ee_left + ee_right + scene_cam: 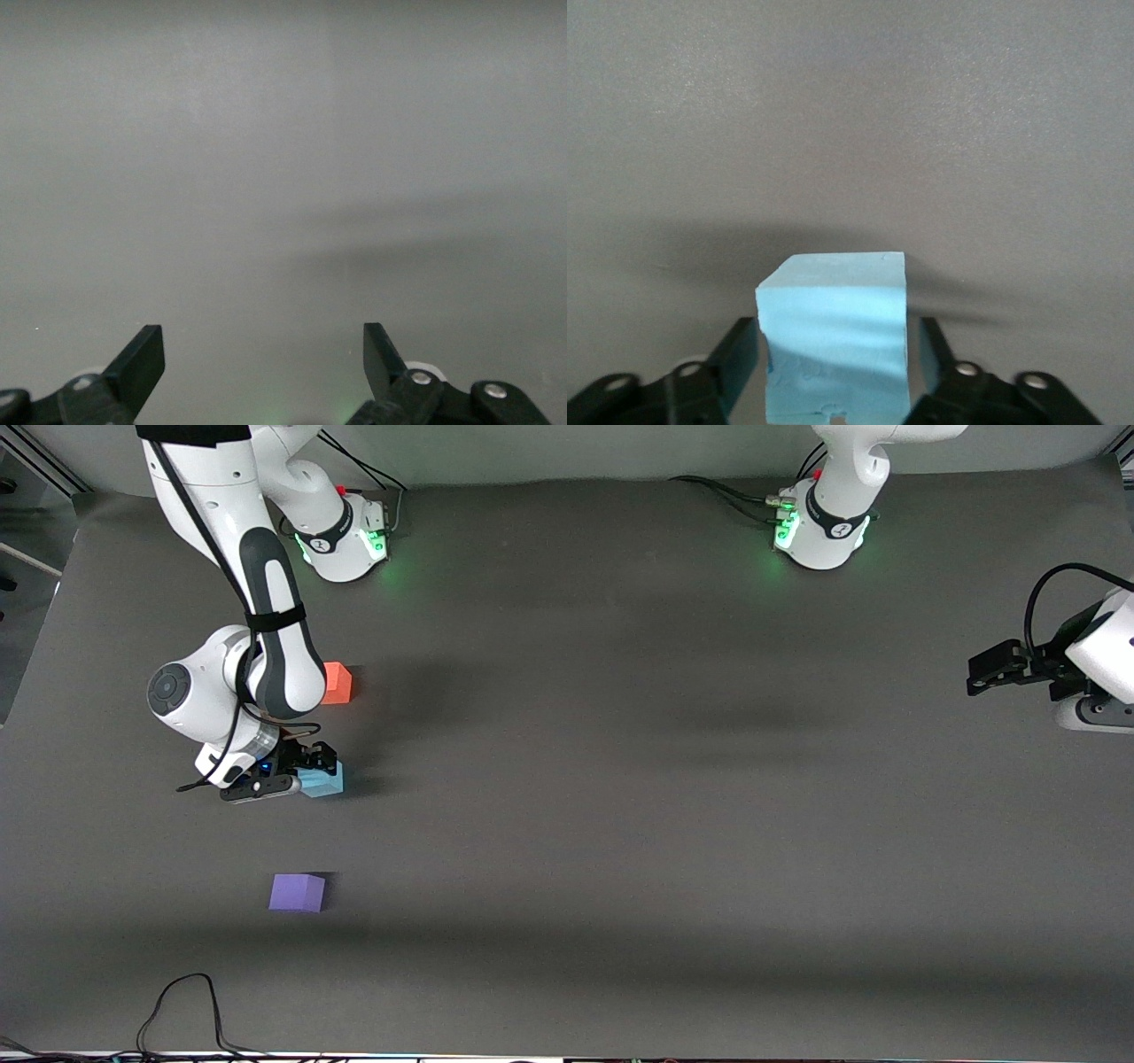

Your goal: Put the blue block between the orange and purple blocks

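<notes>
The blue block (324, 783) rests on the table between the orange block (337, 683), which lies farther from the front camera, and the purple block (297, 892), which lies nearer. My right gripper (312, 765) is low over the blue block. In the right wrist view the blue block (833, 336) stands between the fingers of the right gripper (837, 335), which are open with a slim gap at one side. My left gripper (985, 673) waits open and empty at the left arm's end of the table; its wrist view shows only bare table past the left gripper (264, 354).
The dark grey table (620, 779) holds only the three cubes. A black cable (186, 1001) loops onto the table's edge nearest the front camera, at the right arm's end. The right arm's elbow (266, 673) partly covers the orange block.
</notes>
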Controlling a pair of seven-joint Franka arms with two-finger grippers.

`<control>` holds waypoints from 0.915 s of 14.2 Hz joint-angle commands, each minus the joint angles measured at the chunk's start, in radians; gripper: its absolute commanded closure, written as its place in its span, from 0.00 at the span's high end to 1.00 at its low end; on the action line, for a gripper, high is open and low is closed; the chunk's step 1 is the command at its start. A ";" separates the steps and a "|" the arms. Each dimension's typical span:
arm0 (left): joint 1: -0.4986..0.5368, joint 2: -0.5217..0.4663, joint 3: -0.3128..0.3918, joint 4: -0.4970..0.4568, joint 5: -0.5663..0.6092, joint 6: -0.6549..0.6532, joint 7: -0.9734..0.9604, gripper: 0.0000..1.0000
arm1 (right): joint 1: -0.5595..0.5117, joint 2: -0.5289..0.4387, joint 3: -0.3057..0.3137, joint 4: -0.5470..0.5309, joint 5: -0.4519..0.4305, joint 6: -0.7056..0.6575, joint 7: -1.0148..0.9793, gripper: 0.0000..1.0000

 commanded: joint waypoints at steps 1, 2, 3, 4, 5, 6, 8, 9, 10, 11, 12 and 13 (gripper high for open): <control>-0.014 -0.015 0.010 -0.010 0.001 -0.003 -0.012 1.00 | 0.002 0.006 -0.006 0.022 0.035 -0.003 -0.020 1.00; -0.014 -0.018 0.010 -0.012 0.003 -0.005 -0.011 1.00 | 0.002 0.000 -0.010 0.036 0.035 -0.011 -0.018 1.00; -0.014 -0.018 0.010 -0.012 0.003 -0.006 -0.011 1.00 | 0.002 -0.017 -0.013 0.043 0.032 -0.022 -0.018 1.00; -0.014 -0.018 0.010 -0.012 0.003 -0.008 -0.011 1.00 | 0.003 -0.027 -0.028 0.053 0.025 -0.040 -0.018 1.00; -0.014 -0.018 0.010 -0.012 0.003 -0.008 -0.011 1.00 | 0.014 -0.029 -0.060 0.078 0.014 -0.077 -0.018 1.00; -0.014 -0.018 0.010 -0.012 0.003 -0.008 -0.011 1.00 | 0.014 -0.029 -0.091 0.115 -0.004 -0.139 -0.018 1.00; -0.014 -0.017 0.008 -0.012 0.003 -0.008 -0.011 1.00 | 0.014 -0.028 -0.146 0.215 -0.066 -0.273 -0.012 1.00; -0.016 -0.017 0.008 -0.012 0.001 -0.008 -0.011 1.00 | 0.011 -0.028 -0.163 0.273 -0.105 -0.342 0.024 1.00; -0.017 -0.017 0.008 -0.012 0.001 -0.008 -0.011 1.00 | 0.005 -0.028 -0.167 0.337 -0.159 -0.406 0.076 1.00; -0.017 -0.017 0.008 -0.012 0.003 -0.008 -0.011 1.00 | -0.010 -0.034 -0.165 0.408 -0.213 -0.484 0.132 1.00; -0.019 -0.017 0.008 -0.012 0.001 -0.008 -0.011 1.00 | -0.041 -0.044 -0.158 0.477 -0.239 -0.588 0.175 1.00; -0.017 -0.017 0.008 -0.012 0.003 -0.008 -0.011 1.00 | -0.064 -0.049 -0.153 0.553 -0.248 -0.688 0.210 1.00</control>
